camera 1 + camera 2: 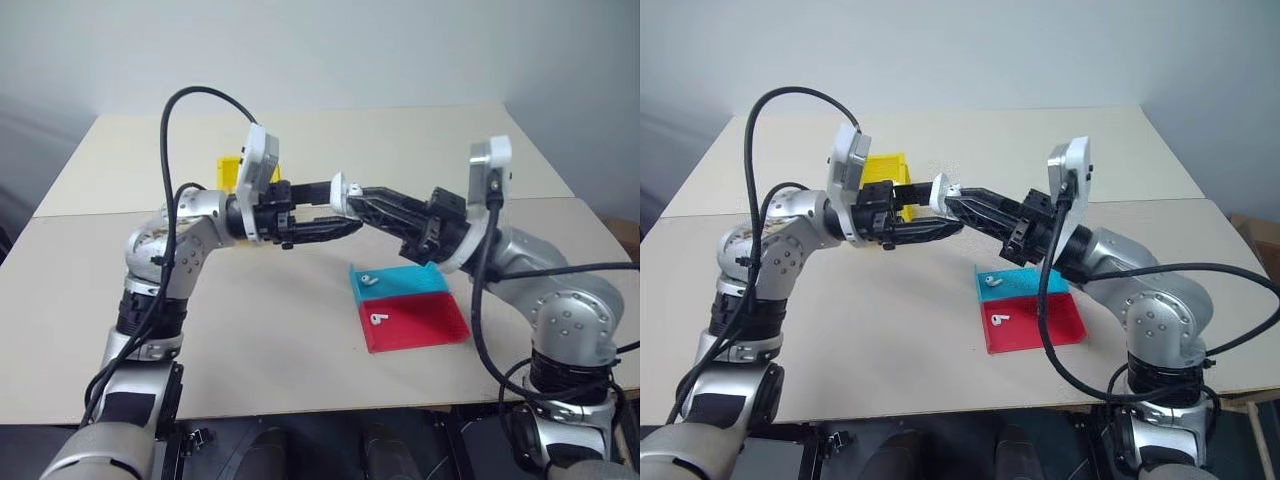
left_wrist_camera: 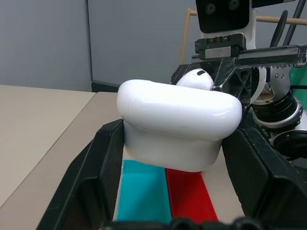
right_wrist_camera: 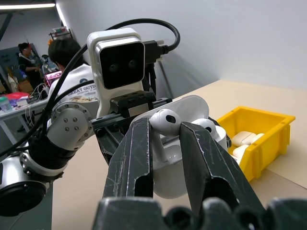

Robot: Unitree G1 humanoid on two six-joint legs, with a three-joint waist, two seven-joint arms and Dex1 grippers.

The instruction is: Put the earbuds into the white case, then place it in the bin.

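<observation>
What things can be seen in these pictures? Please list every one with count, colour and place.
white case: one, white, lid open, clamped in the left hand above the table.
earbuds: four seen, white; one in the right hand at the open case, one still in the case, one on the cyan half, one on the red half.
tray: one, cyan and red, table front right.
bin: one, yellow, behind the hands, white cases inside.
table: one, beige.
left hand: black, shut on the case.
right hand: black, holding an earbud.
</observation>
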